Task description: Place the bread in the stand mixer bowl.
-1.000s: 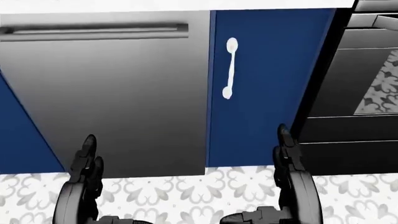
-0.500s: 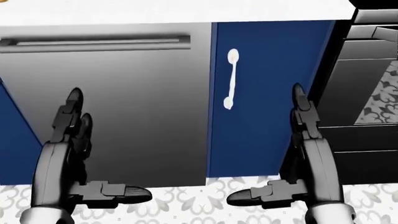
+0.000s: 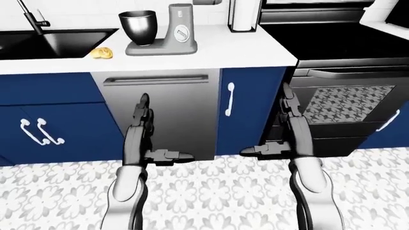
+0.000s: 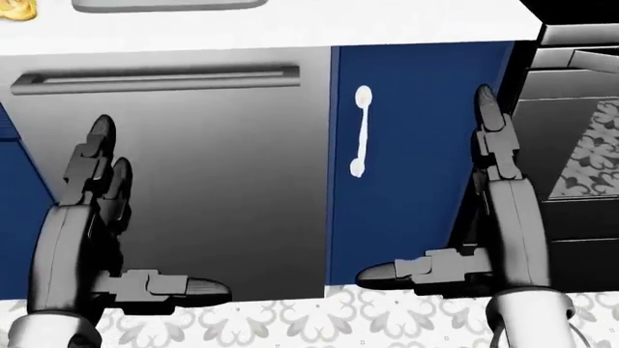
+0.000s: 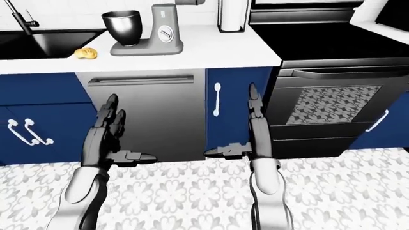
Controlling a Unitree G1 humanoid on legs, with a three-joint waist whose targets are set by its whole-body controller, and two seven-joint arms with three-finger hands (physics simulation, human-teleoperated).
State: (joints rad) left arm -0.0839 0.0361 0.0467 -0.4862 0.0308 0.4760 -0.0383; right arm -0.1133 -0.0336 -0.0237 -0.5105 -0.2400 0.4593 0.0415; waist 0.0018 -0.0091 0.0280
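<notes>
The left-eye and right-eye views look from standing height, slightly downward, at a kitchen run: the white surface (image 3: 211, 45) with stand mixer (image 3: 180, 29) and bread (image 3: 101, 52) near the top, patterned floor (image 5: 192, 191) below. They share nearly the whole scene, the right-eye picture set a little leftward. The head view is tilted lower and sits closer, filled by the dishwasher (image 4: 183, 167), a blue cabinet door (image 4: 426, 145) and the oven (image 4: 580, 130) edge, all seen in the eye views too.

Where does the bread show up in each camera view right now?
Left-eye view: bread upper left, on the counter left of the stand mixer.
Right-eye view: upper left, same spot.
Head view: only a sliver at the top-left corner.
Shared landmark: the white cabinet handle.
</notes>
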